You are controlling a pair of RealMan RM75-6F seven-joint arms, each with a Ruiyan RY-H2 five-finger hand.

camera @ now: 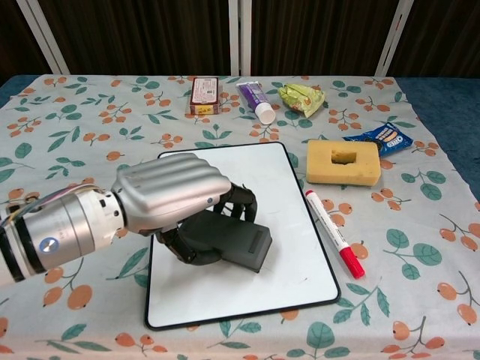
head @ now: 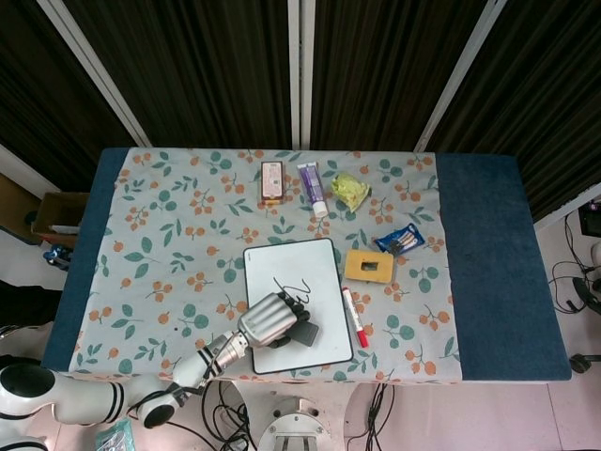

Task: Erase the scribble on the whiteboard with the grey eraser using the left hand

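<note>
While the left hand [camera: 169,199] clamps the grey eraser [camera: 229,240] over the lower half of the whiteboard [head: 299,305], the scribble [head: 292,286] lies just beyond its fingers in the head view. The right hand is out of view. Risks, as judged: strokes made too low would miss the ink, and heavy pressure could slide the unsecured whiteboard into the red marker [camera: 334,233] on the worktop [camera: 67,127].

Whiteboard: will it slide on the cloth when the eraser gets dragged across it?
Probably a bit. The whiteboard lies loose on the patterned tablecloth, nothing pinning it; only the left hand with the grey eraser is over it. It looks thin, rigid, likely light.
</note>
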